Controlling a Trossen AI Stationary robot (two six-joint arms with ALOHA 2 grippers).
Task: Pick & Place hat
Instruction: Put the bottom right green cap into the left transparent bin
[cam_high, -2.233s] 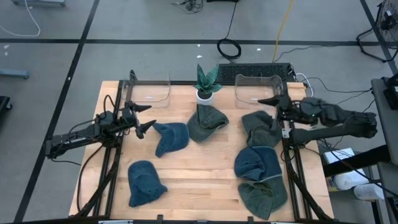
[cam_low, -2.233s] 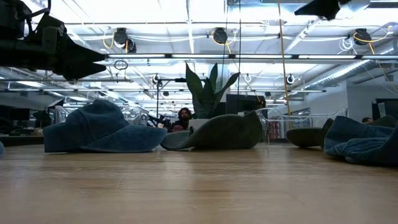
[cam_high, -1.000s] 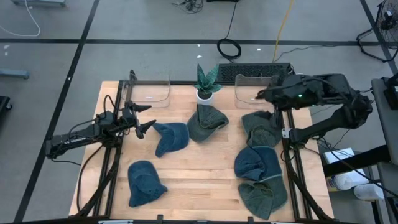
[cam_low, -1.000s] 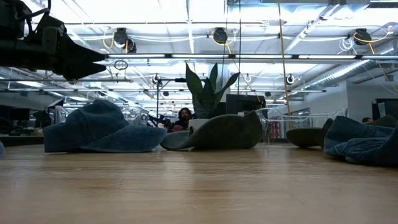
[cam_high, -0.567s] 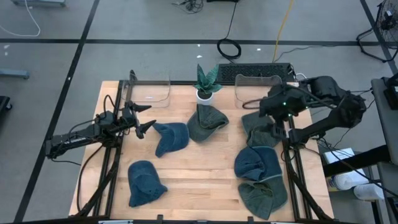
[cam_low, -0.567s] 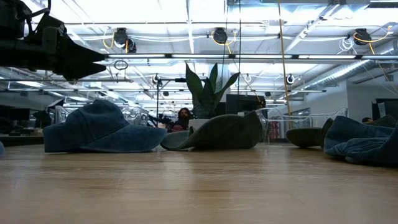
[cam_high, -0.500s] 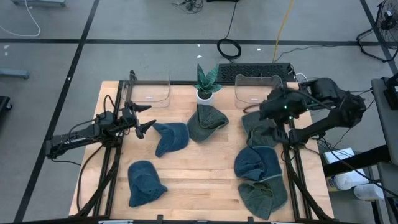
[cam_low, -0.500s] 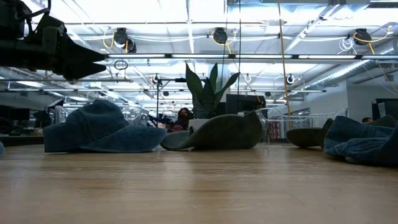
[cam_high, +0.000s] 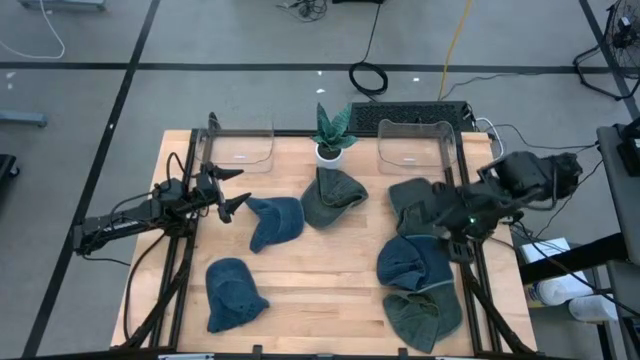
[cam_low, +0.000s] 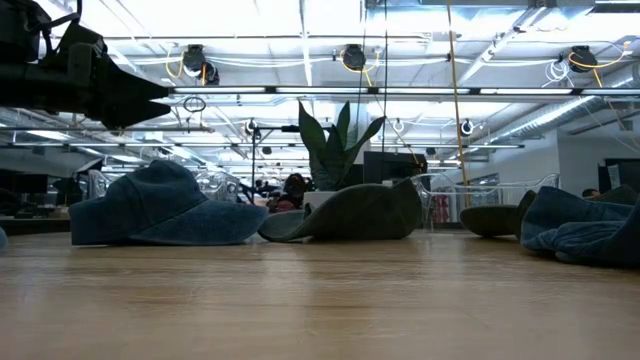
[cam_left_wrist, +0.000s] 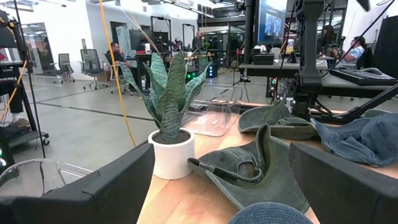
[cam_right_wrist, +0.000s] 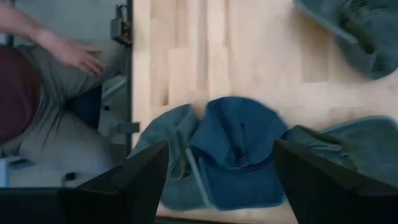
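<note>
Several denim hats lie crown up or crumpled on the wooden table. A blue hat and a green hat sit mid-table, and another blue hat lies near the front left. On the right are a green hat, a blue hat and a green hat. My left gripper hovers open beside the mid-table blue hat. My right gripper hangs open above the right-hand hats, pointing down, with the blue hat centred between its fingers.
A potted plant stands at the far middle between two clear bins. A keyboard lies beyond the far edge. A person's hand and legs show past the table edge in the right wrist view. Bare wood lies front centre.
My right arm has swung from its level pose at the far right, risen, then come toward the near edge and tipped its gripper to point down over the right-hand hats. No hat has moved.
</note>
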